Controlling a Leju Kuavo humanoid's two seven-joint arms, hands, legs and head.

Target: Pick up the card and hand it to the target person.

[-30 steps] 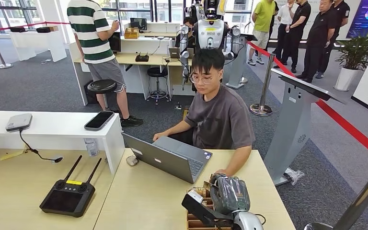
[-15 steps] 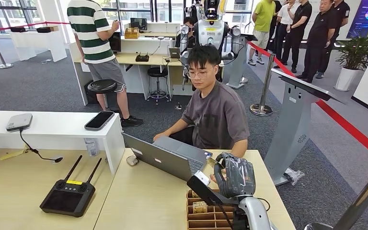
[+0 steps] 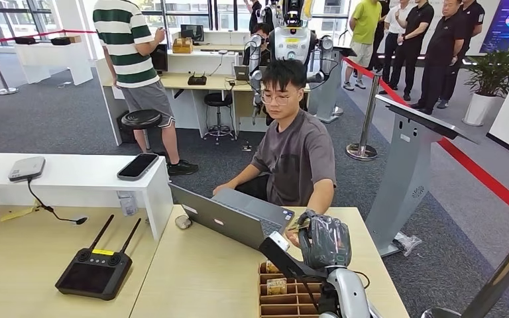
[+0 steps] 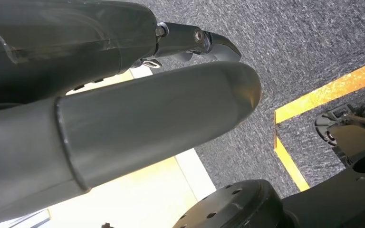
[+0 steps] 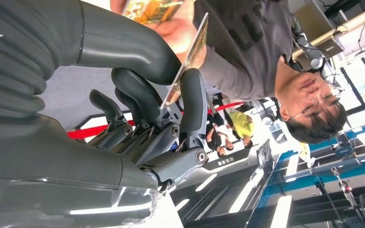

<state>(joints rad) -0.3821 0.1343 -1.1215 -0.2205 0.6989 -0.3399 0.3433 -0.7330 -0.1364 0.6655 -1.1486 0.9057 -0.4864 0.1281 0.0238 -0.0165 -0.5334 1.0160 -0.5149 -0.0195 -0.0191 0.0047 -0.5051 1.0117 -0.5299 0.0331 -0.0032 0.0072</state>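
Card [image 5: 186, 61] between right hand [image 5: 142, 118] fingers

Bright, even daylight from rear windows; wide-angle bending at edges; close right hand [image 5: 142, 118] sharp, background glaring.

A big office show room, grey carpet [image 3: 53, 119], a desk [image 3: 199, 278] with a laptop [image 3: 228, 218], red rope barriers [image 3: 477, 173], another robot [image 3: 290, 40]
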